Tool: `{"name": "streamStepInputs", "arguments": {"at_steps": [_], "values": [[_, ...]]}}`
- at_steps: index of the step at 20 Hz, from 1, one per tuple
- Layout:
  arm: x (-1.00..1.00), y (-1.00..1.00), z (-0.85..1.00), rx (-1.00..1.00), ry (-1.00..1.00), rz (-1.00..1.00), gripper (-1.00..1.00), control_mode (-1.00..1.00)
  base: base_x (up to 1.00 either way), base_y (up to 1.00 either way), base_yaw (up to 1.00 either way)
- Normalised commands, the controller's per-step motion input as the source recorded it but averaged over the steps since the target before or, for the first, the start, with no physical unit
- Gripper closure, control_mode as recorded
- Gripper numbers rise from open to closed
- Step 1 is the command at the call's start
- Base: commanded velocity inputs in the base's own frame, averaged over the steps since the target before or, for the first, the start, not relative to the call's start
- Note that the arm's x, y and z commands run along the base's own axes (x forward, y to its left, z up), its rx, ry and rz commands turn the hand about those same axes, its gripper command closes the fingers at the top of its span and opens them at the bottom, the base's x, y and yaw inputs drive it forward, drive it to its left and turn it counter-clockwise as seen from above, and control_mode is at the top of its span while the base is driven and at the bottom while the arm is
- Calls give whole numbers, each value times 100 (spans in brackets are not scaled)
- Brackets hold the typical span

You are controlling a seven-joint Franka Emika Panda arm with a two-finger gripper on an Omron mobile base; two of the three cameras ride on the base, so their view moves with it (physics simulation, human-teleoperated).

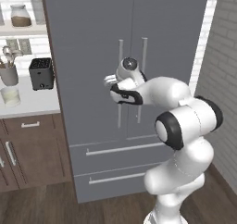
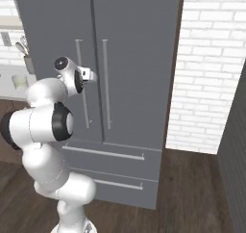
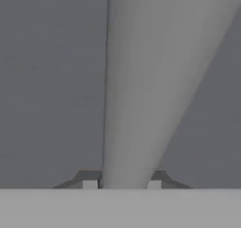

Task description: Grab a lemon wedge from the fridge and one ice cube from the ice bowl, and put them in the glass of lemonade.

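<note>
- The big grey fridge (image 1: 92,56) stands in front of the robot, and both of its doors are shut.
- Two long silver handles run up and down where the doors meet. The arm has its hand at the left handle (image 1: 121,52).
- The gripper (image 3: 121,183) has one small finger tip on each side of that handle. The handle (image 3: 141,81) fills the gap between them, so the gripper looks closed on it, though I cannot quite see the tips touch it.
- From the right side, the hand (image 2: 88,76) is pressed up close to the left door, about halfway up the handle (image 2: 79,58).
- The right handle (image 1: 143,56) is just beside it, and nothing touches it.
- Two drawers (image 1: 115,149) sit below the doors, both pushed in.
- To the left of the fridge is a white counter (image 1: 37,102). On it are a black toaster (image 1: 41,73), a grey cup with tools (image 1: 8,72), and a short glass of lemonade (image 1: 10,96) near the front edge.
- A jar (image 1: 21,15) sits on the shelf above.
</note>
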Motion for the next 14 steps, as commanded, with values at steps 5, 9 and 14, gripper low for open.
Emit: {"name": "streamStepInputs", "arguments": {"at_steps": [5,9,14], "values": [[-87,61,71,0,-22,1,100,-100,0,0,0],[-93,73,100,0,-30,0,-100,-100,0,0,0],[-95,56,94,0,-14,0,-100,-100,0,0,0]]}}
